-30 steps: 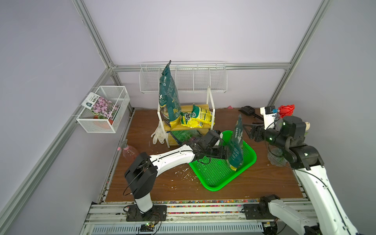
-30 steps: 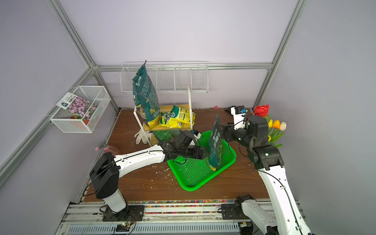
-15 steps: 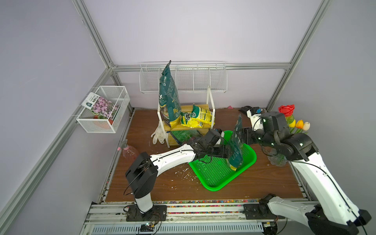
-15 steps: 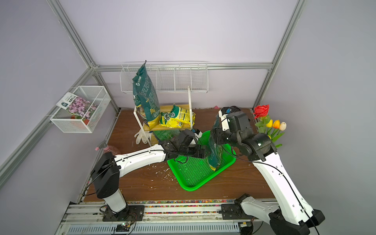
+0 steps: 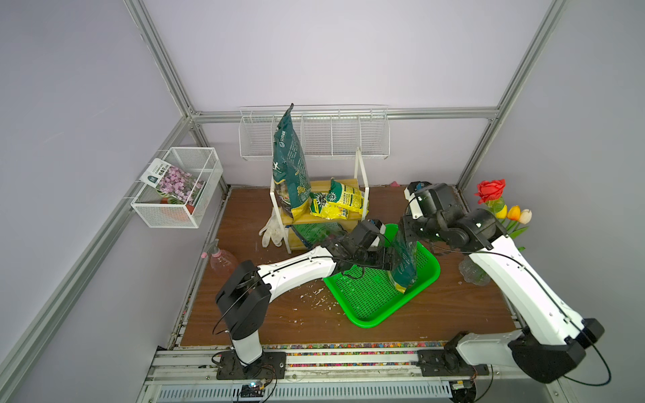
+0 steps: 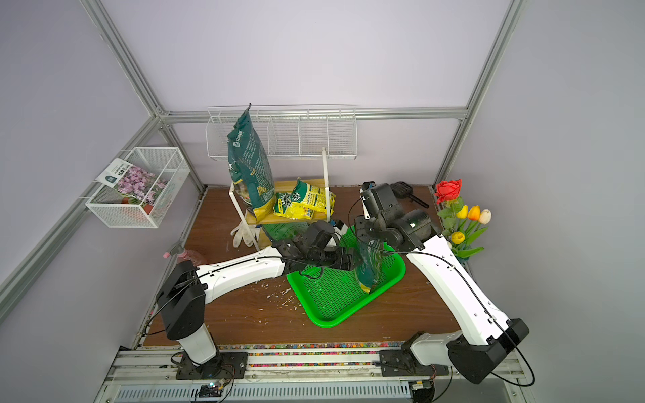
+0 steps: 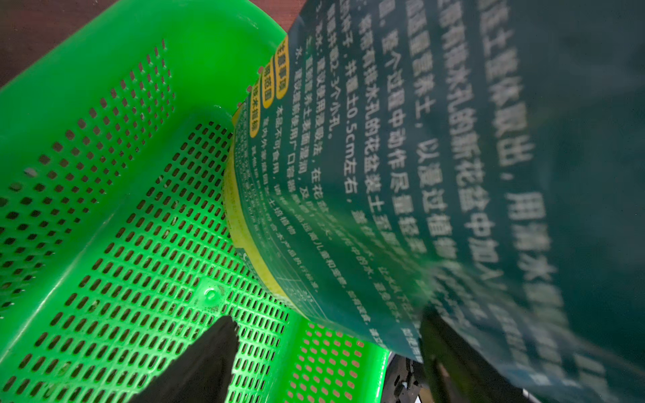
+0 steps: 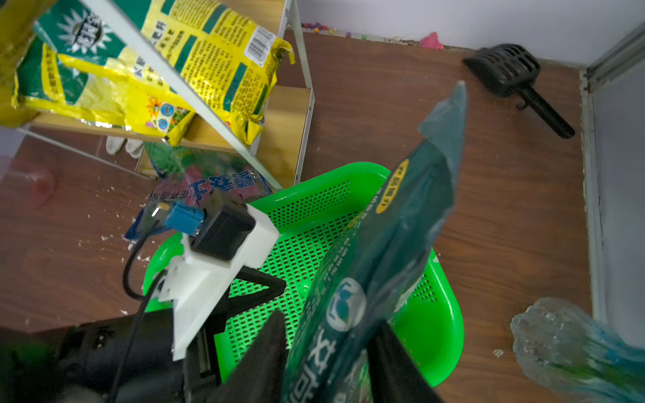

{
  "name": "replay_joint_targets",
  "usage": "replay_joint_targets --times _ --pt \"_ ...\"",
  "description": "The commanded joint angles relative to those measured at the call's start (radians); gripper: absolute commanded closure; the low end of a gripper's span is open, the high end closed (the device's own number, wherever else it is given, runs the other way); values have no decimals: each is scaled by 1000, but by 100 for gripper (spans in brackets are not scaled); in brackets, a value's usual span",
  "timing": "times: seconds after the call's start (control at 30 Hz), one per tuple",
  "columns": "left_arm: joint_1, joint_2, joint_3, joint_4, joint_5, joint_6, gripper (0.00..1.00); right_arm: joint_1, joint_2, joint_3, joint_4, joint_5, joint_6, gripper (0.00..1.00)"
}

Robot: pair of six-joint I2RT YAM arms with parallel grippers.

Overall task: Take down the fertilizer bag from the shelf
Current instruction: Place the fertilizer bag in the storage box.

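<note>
The dark green fertilizer bag point(image 5: 405, 268) point(image 6: 368, 272) stands upright in a green perforated tray point(image 5: 366, 300) point(image 6: 331, 303), off the shelf point(image 5: 361, 174) point(image 6: 325, 174). My right gripper point(image 5: 406, 237) point(image 8: 328, 359) is at the bag's upper part point(image 8: 384, 244), with one finger on each side, still closing. My left gripper point(image 5: 385, 260) point(image 7: 328, 349) is open beside the bag's point(image 7: 419, 157) lower side, over the tray floor point(image 7: 104, 209). A taller green bag point(image 5: 289, 164) and yellow bags point(image 5: 338, 202) point(image 8: 139, 69) are on the shelf's top board.
A white wire rack point(image 5: 314, 136) hangs behind the shelf, and a wire basket point(image 5: 178, 188) holds a seed packet on the left wall. White gloves point(image 5: 270, 232) and a spray bottle point(image 5: 221, 260) lie left. Vase of flowers point(image 5: 495, 206) and black scoop point(image 6: 405, 190) at right.
My right arm swung in from the right to the top of the bag, and its jaws are closing around it. The left arm and the bag stayed about where they were.
</note>
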Motion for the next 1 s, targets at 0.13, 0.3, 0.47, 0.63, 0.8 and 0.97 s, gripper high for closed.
replay_joint_targets --times 0.13,0.3,0.47,0.63,0.8,0.97 --pt "-6 -97 -98 -41 -74 33 13 5 20 22 -10 10 -24 100" --pt "14 -173 -217 -65 -155 -39 12 5 15 78 62 -119 -164 100" --pt "50 -208 -291 -67 -156 -56 12 5 23 188 86 -225 -369 100" --pt "54 -211 -310 -76 -163 -57 12 2 -7 170 105 -299 -566 100" --pt "54 -205 -315 -82 -150 -62 11 -38 -2 147 58 -297 -649 100" --pt "54 -208 -318 -105 -156 -55 12 -118 -36 96 92 -357 -711 100"
